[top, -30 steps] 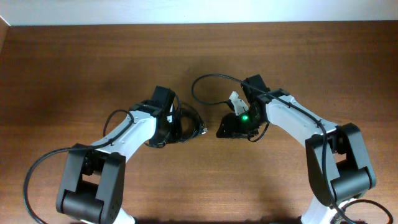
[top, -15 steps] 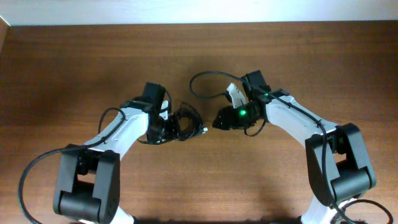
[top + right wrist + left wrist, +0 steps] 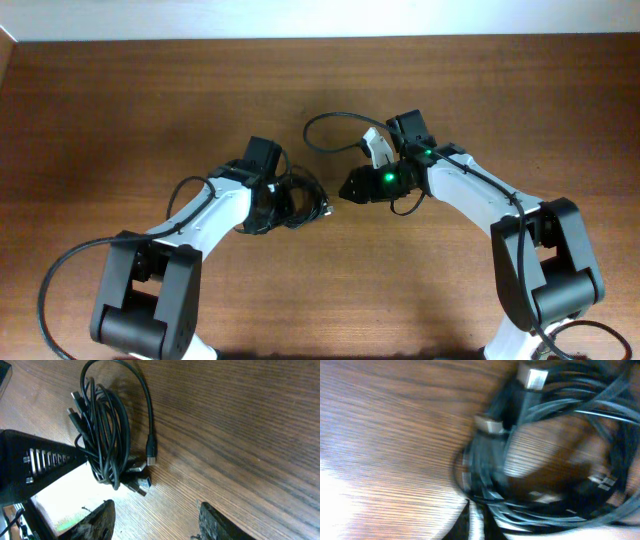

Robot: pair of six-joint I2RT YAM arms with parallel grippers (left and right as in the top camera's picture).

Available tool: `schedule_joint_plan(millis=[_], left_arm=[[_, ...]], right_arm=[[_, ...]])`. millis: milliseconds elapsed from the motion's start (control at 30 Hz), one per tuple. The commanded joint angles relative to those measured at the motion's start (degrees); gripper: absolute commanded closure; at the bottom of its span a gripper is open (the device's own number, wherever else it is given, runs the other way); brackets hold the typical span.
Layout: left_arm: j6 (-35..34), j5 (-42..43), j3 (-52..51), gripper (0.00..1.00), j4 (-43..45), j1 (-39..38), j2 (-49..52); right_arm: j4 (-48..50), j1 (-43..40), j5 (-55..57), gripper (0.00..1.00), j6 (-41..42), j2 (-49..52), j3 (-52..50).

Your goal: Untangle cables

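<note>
The cables are a small knotted bundle of thin black wires with metal plug ends, lying on the wooden table between my two arms. My left gripper is at the bundle's left side and looks shut on its loops. The blurred left wrist view shows the cables running in to the jaws. My right gripper is open and empty, just right of the bundle. In the right wrist view its fingers frame bare wood, with the cables just beyond them and the left gripper's black finger touching the bundle.
A thicker black cable from the right arm loops over the table behind the right gripper. The table's far edge meets a pale wall at the top.
My left gripper went left, then came back right. My right gripper has moved left, closer to the bundle's plug ends.
</note>
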Motion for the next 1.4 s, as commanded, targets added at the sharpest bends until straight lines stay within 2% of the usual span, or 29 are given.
schedule_joint_plan(millis=[0,33,67,167,233,333,400,433,667,767,800,833,867,900,967,1100,1200,1300,1367], left_arm=[[-0.15,-5.88,-1.66,0.76,0.48,-0.02,0.48],[-0.20,-5.49,-1.66,0.76,1.33,-0.04,0.48],[-1.05,-4.63,-1.66,0.76,2.23,-0.02,0.48],[-3.58,-0.81,-1.66,0.78,4.24,-0.02,0.46],[-3.56,6.49,-1.64,0.82,4.57,0.79,0.46],[-3.54,8.63,-1.64,0.86,2.67,3.87,0.46],[-1.66,11.50,-1.64,0.72,1.22,6.51,0.46],[0.81,13.49,-1.64,0.68,1.25,7.61,0.46],[0.52,14.27,-1.64,0.68,9.46,8.57,0.46],[0.61,14.23,-1.64,0.66,8.94,8.59,0.46],[0.63,13.77,-1.64,0.65,8.61,8.63,0.46],[0.79,13.60,-1.64,0.65,8.55,8.63,0.46],[0.81,13.60,-1.64,0.64,8.28,8.63,0.46],[0.81,13.57,-1.64,0.64,8.13,8.61,0.46],[0.81,12.74,-1.64,0.64,7.96,8.63,0.46],[0.85,9.49,-1.64,0.64,7.69,8.61,0.46],[2.40,8.26,-1.64,0.64,7.67,8.59,0.46],[10.40,8.96,-1.64,0.55,6.95,8.63,0.46],[20.33,15.32,-1.53,0.49,6.88,8.63,0.46]], right_arm=[[-0.31,0.42,-0.94,0.39,-0.46,-1.40,-0.28],[-0.09,0.42,-2.49,0.33,-0.68,-1.40,-0.28],[0.15,0.48,-2.73,0.32,-0.72,-1.40,-0.28],[0.55,1.38,-2.69,0.32,-1.11,-1.40,-0.28],[0.55,1.86,-2.51,0.28,-1.09,-1.40,-0.28],[1.84,1.95,-2.80,0.26,-1.05,-1.40,-0.28],[3.96,2.56,-2.73,0.26,-1.07,-1.40,-0.28],[4.96,2.99,-2.73,0.26,-1.07,-1.40,-0.28],[13.09,7.13,7.17,0.28,-0.61,-0.26,-0.28],[15.39,8.92,7.48,0.27,0.22,3.61,-0.28],[15.58,9.22,7.50,0.34,0.22,5.11,-0.26],[15.58,9.22,8.31,0.48,0.22,5.95,-0.26],[15.50,9.14,9.77,0.76,0.24,5.97,-0.28],[15.15,8.81,9.53,0.94,1.70,5.75,-0.24],[12.52,8.37,6.67,0.96,4.15,5.57,-0.24],[-0.15,8.59,5.68,0.95,4.11,5.57,-0.24],[-4.52,8.55,4.87,0.95,-0.79,5.57,-0.22],[-4.68,8.44,-4.70,0.96,-6.12,5.57,1.92],[-4.68,8.44,-7.50,0.96,-12.39,5.57,3.91]])
